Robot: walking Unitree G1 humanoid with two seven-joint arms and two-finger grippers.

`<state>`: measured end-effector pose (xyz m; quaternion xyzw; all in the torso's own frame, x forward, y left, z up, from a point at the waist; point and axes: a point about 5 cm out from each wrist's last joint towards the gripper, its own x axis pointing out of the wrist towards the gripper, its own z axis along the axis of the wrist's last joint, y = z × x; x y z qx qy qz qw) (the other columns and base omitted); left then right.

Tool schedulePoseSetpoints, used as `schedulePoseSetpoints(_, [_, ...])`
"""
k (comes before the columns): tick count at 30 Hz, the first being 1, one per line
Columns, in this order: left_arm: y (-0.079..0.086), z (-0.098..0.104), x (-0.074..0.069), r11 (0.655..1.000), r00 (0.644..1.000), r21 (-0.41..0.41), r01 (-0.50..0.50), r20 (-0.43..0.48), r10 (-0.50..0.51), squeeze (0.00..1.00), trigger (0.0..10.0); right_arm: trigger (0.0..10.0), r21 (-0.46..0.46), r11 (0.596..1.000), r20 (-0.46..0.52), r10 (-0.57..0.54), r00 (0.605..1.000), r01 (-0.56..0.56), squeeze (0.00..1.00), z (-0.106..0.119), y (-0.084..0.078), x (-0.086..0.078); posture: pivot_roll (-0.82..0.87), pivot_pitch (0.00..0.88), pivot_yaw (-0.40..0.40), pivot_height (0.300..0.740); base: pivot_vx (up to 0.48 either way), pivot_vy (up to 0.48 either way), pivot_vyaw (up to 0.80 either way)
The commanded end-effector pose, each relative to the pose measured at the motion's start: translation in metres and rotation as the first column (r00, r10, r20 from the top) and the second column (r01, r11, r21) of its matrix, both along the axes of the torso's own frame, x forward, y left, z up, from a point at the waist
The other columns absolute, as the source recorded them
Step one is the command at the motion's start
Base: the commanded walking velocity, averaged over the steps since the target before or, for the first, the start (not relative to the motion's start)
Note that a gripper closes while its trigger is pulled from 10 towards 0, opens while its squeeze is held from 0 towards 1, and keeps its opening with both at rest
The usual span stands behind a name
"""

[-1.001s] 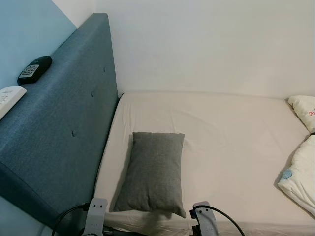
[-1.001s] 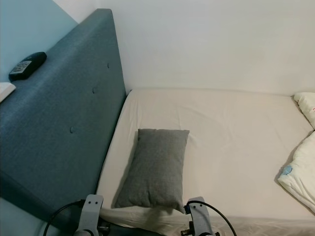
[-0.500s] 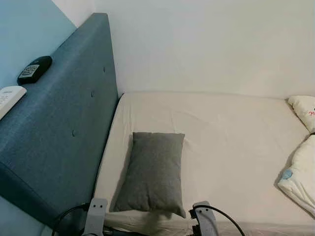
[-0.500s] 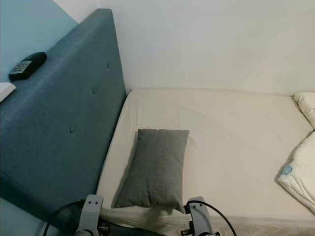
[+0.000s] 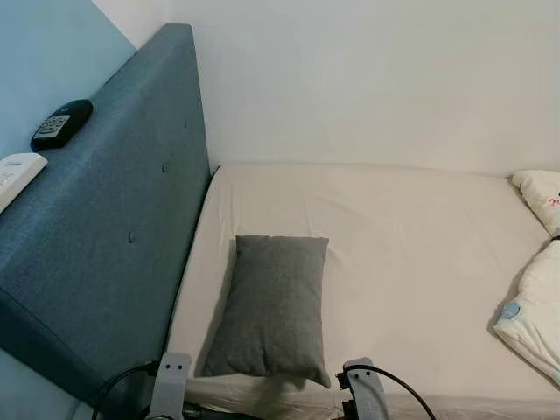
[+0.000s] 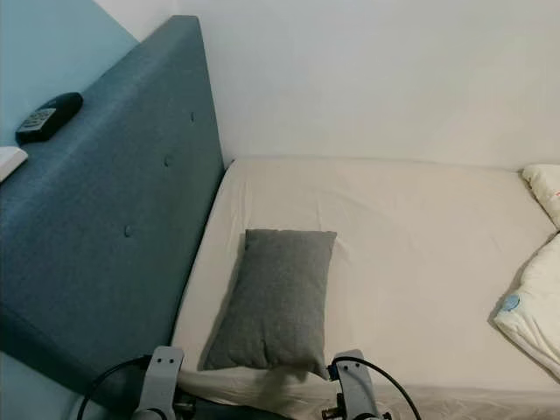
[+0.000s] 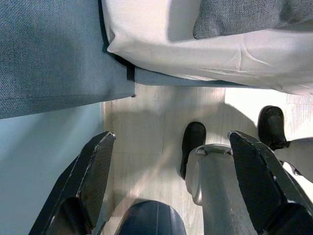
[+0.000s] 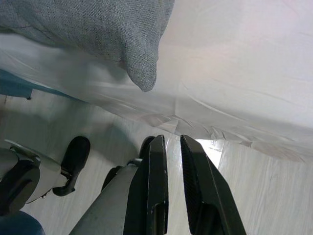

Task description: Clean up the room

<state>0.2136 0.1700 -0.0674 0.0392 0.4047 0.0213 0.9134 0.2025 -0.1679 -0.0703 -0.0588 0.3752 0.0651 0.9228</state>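
A grey pillow (image 5: 271,306) lies lengthwise on the cream bed sheet (image 5: 411,245), close to the blue headboard (image 5: 114,219) and the bed's near edge. Both arms hang low in front of that edge, below the pillow. My left gripper (image 7: 171,186) points down at the pale floor with its fingers (image 7: 93,171) wide apart and nothing between them. In the right wrist view a corner of the pillow (image 8: 98,29) overhangs the mattress. My right gripper (image 8: 173,143) hangs below that corner, its fingers nearly together and empty.
A black remote (image 5: 61,122) and a white one (image 5: 17,171) rest on top of the headboard. A bunched white duvet (image 5: 534,315) and a pillow (image 5: 541,197) lie at the bed's right. My black feet (image 7: 193,144) stand on the floor by the bed.
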Motion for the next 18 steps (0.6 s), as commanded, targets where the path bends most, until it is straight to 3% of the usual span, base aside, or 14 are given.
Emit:
schedulePoseSetpoints(1, [0.0004, -0.0043, -0.0066, 1.000, 1.000, 0.003, -0.005, -0.030, 0.005, 0.00, 10.0, 10.0, -0.010, 1.000, -0.022, -0.003, 1.000, 0.003, 0.00, -0.0028, -0.0024, -0.0043, 0.02, 0.129, -0.054, 0.740, 0.000, 0.000, 0.00])
schedulePoseSetpoints(18, [0.0030, -0.0049, -0.0079, 1.000, 0.999, 0.005, -0.011, -0.035, 0.011, 0.00, 10.0, 10.0, -0.023, 1.000, -0.020, 0.004, 1.000, -0.005, 0.00, -0.0030, -0.0044, -0.0054, 0.02, 0.101, -0.048, 0.740, 0.000, 0.000, 0.00])
